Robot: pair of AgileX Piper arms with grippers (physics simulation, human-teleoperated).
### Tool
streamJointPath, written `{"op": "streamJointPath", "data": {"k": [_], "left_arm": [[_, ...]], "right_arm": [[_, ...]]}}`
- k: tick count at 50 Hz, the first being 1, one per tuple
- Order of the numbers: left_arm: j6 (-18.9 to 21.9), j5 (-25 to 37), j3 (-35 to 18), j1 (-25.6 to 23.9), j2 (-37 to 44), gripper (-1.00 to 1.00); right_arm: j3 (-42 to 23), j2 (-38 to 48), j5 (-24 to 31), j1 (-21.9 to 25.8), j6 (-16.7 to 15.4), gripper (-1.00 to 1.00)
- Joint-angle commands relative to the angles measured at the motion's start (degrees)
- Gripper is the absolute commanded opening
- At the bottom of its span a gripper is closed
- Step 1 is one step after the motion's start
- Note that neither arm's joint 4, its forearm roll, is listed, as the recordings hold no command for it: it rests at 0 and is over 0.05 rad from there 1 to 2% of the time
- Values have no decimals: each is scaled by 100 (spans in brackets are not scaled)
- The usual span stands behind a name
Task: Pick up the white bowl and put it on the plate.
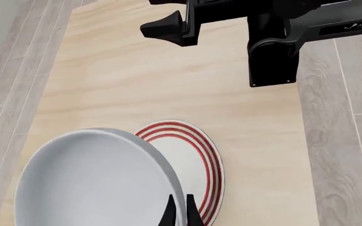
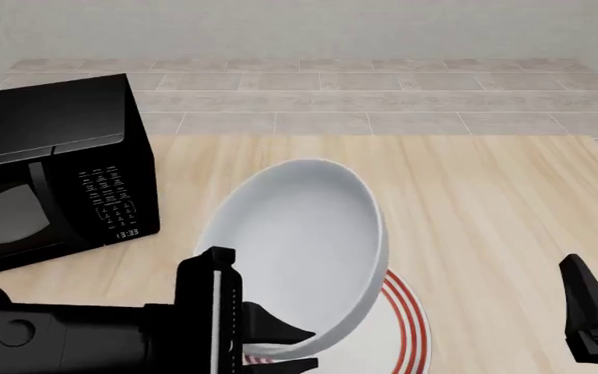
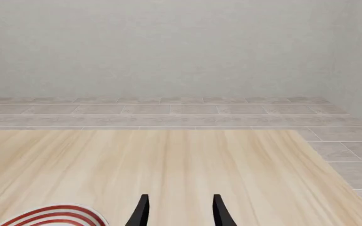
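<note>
Currently the left pincer (image 2: 283,347) pinches the tilted bowl (image 2: 299,253) by its rim above the plate (image 2: 408,327); it could slip. Right pincer (image 3: 177,212) is open.

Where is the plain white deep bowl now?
In the front view, the glossy white deep bowl is held tilted in the left gripper, just above the flat red-ringed plate, right of the black microwave.
</note>
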Motion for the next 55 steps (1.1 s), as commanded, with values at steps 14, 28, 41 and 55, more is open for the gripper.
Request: {"op": "streamJointPath", "data": {"k": [14,28,41,55], "left_arm": [[-203,-364,163,-146,167,-100],[-295,-634,269,-232,415,-100],[-368,-815,327,-249,614,-100],[-410,-1009,377,-205,806,-100]], "right_arm": [[2,6,-4,8,-1,100],[2,6,-2,10,-2,100],[2,6,-2,8,0,100],[2,6,-3,8,-1,100]]}}
